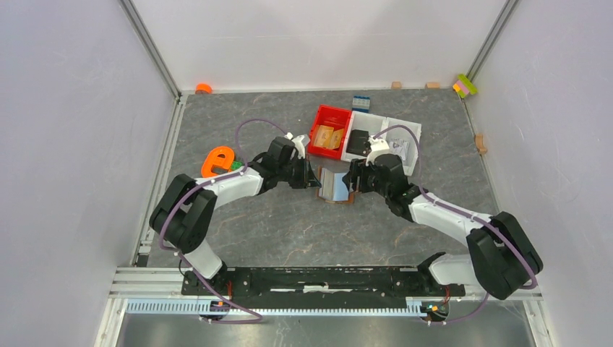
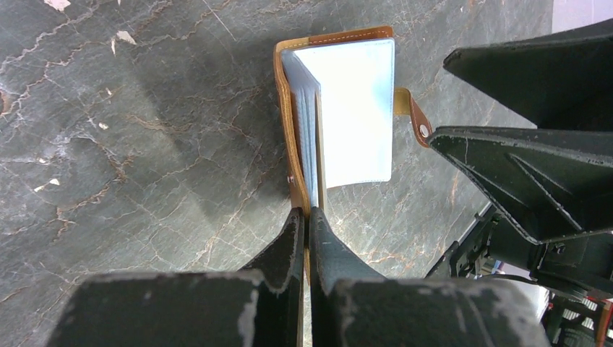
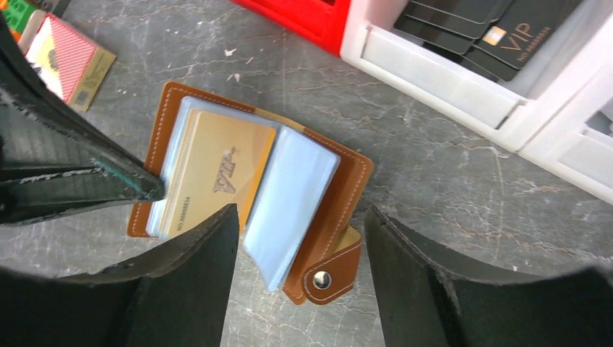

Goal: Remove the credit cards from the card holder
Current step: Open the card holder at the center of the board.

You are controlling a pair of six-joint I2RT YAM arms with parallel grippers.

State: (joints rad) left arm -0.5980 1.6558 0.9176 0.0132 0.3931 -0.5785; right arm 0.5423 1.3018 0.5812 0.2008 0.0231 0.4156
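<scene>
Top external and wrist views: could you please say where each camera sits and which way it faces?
Top external: above and behind, facing down at the table; both arms, left tool, right tool show.
Left wrist: on the left arm, looking down its shut fingers at the card holder.
Right wrist: on the right arm, looking down between open fingers.
Both wrist views share the card holder.

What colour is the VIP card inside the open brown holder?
The card is golden tan, clearest from the right wrist.

Beyond card holder [image 1: 335, 185], red bin [image 1: 334, 113] and white tray [image 1: 405, 129] block; nearer table [image 1: 303, 231] passable.
</scene>
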